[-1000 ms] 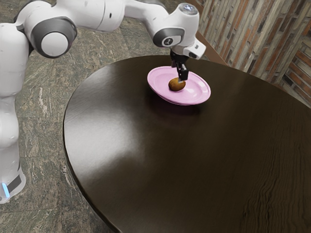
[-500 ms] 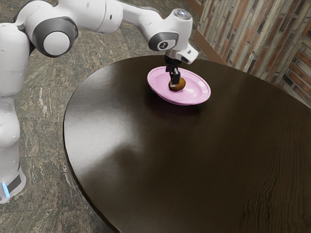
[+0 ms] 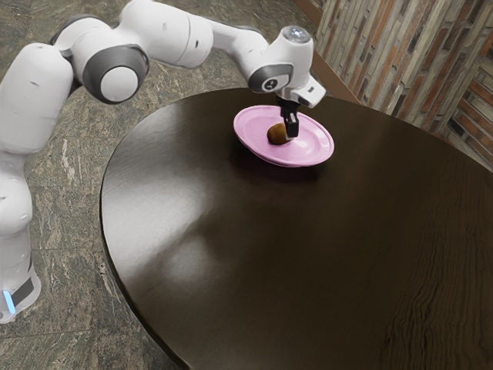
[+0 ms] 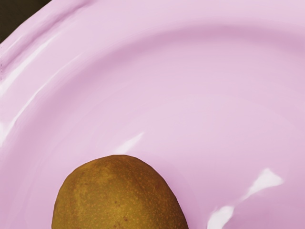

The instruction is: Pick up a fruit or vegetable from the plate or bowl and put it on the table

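Reading the exterior view as a clock face, the round, glossy pink plate (image 3: 316, 152) sits near twelve o'clock on the round, dark brown, wood-grained table (image 3: 231, 254). In its hollow lies the egg-shaped, golden-brown, speckled fruit (image 3: 274, 135), a little towards nine o'clock from the plate's middle. The black two-finger gripper (image 3: 291, 134) is low over the plate, at the fruit's three o'clock side. I cannot tell how far open it is, or whether it has hold of the fruit. The white and grey jointed arm (image 3: 166, 35) reaches in from ten o'clock.
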You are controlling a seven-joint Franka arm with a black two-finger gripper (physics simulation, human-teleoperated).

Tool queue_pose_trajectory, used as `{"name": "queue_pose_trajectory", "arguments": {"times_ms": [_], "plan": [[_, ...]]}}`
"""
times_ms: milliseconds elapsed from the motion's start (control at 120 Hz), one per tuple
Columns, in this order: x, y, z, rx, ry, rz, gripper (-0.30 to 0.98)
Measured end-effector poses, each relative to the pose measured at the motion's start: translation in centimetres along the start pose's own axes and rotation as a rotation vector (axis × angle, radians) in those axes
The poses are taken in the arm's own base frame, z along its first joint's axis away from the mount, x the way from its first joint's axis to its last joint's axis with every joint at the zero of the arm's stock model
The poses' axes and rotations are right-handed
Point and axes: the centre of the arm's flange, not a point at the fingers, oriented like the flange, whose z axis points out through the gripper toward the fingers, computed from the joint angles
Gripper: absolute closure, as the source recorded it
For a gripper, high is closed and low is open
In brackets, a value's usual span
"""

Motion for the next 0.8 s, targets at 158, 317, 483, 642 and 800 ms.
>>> {"name": "queue_pose_trajectory", "arguments": {"times_ms": [158, 317, 483, 642, 800], "plan": [[-0.7, -1.6, 0.9, 0.005, -0.002, -0.011, 0.04], [-0.9, -1.4, 2.4, -0.002, -0.01, -0.002, 0.04], [-1.0, -1.6, 3.3, -0.002, -0.006, 0.003, 0.04], [-1.2, -2.0, 4.5, -0.002, -0.008, 0.002, 0.04], [-1.4, -2.1, 5.4, -0.003, -0.007, 0.004, 0.04]]}}
